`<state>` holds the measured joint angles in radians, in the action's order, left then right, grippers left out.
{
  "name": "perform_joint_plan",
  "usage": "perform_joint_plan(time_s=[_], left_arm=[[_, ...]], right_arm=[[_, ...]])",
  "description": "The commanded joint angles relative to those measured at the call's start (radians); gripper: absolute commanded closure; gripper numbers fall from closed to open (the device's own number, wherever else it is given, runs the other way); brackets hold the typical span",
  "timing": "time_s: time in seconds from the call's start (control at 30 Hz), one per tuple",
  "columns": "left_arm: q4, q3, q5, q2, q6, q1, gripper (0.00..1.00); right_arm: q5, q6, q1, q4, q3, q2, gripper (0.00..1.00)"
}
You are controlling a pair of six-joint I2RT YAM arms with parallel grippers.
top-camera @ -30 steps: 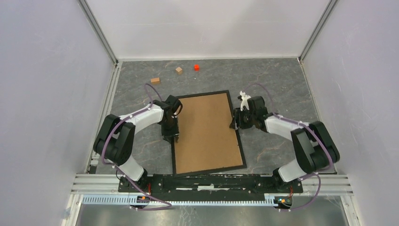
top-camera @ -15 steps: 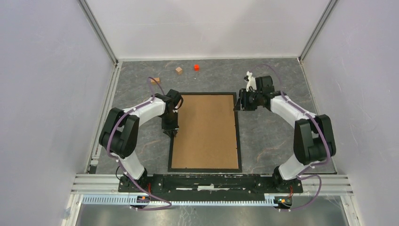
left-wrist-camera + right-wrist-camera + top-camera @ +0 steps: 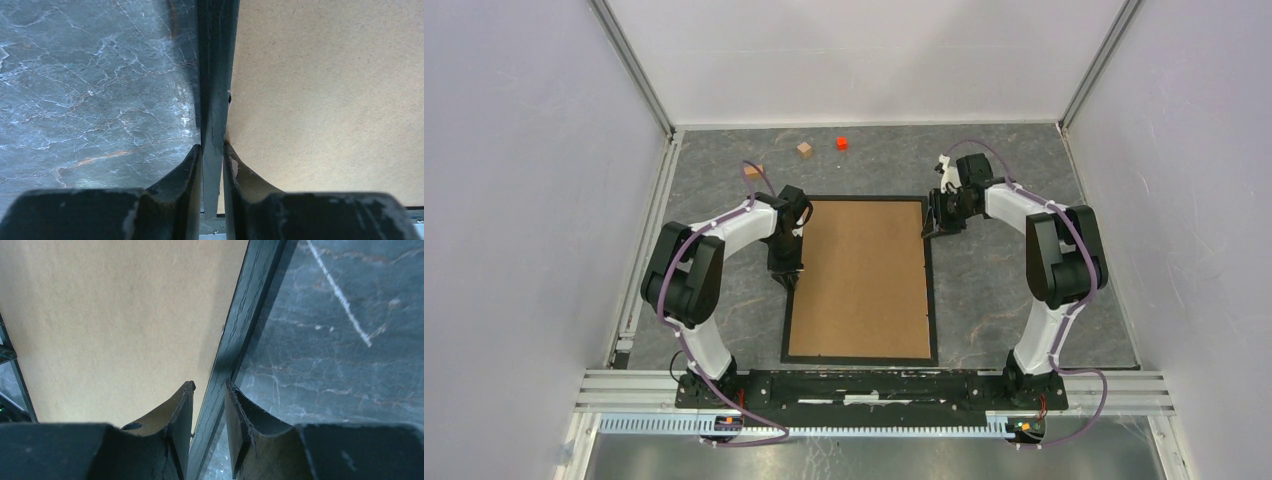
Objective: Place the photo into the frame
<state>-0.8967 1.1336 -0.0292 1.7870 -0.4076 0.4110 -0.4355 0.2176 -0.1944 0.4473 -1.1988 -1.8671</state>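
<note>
The black frame [image 3: 860, 358] lies flat on the grey table, back side up, with its brown backing board [image 3: 860, 275] showing. No photo shows in any view. My left gripper [image 3: 786, 278] is shut on the frame's left rail [image 3: 216, 75], with both fingers pressed against it in the left wrist view [image 3: 212, 150]. My right gripper [image 3: 931, 222] straddles the right rail [image 3: 250, 300] near the far right corner. In the right wrist view [image 3: 210, 387] its jaws stand slightly apart, with a gap between the left finger and the rail.
Two small wooden blocks [image 3: 805, 149] [image 3: 755, 170] and a red cube [image 3: 841, 142] lie near the back wall. White walls with metal posts close in the table on three sides. A metal rail runs along the near edge.
The frame has swung from tilted to square with the table, its far end moving right. My right gripper moved toward the back along the right rail. My left gripper closed on the left rail.
</note>
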Motion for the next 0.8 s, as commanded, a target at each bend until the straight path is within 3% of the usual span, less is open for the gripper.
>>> perform_joint_plan(time_s=[0.0, 0.77], left_arm=[[0.140, -0.010, 0.050, 0.046, 0.047, -0.003, 0.78], [0.138, -0.008, 0.057, 0.038, 0.043, -0.001, 0.93]], right_arm=[[0.013, -0.025, 0.030, 0.017, -0.095, -0.040, 0.65], [-0.014, 0.016, 0.056, -0.024, -0.168, -0.142, 0.70]])
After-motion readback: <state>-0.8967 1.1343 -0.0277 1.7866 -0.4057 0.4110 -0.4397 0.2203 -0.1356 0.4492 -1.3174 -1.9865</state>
